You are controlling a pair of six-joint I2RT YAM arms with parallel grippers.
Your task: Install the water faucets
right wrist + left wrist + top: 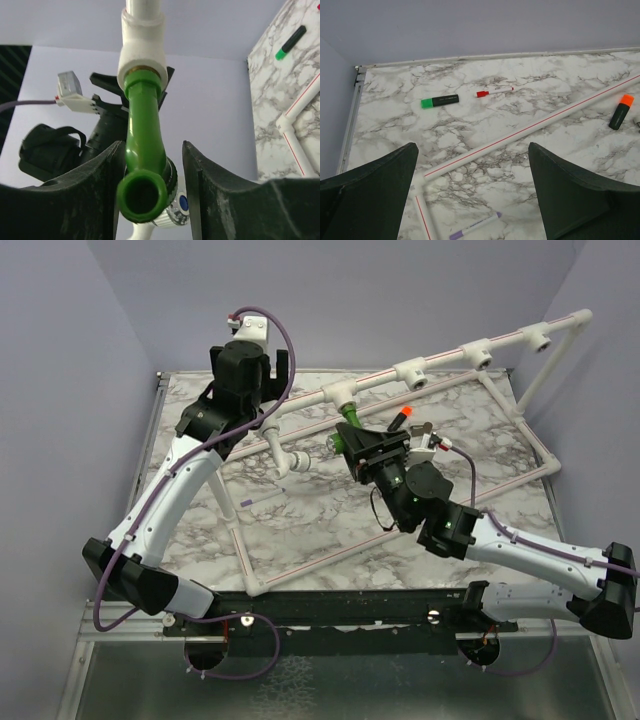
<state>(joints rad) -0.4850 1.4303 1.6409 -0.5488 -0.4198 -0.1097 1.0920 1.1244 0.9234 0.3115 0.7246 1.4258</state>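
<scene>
While the marble table [300, 530] carries a white pipe frame [440, 360], the left gripper [472, 150] gapes wide near its far left corner. The right gripper [152, 145] straddles the green water faucet [142, 125] (seated in a tee socket [142, 45] toward the far edge); whether it is clamped I cannot tell.

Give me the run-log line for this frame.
right claw: open, straddling green tap | tap: end in white pipe socket | left claw: open, empty, over table
</scene>
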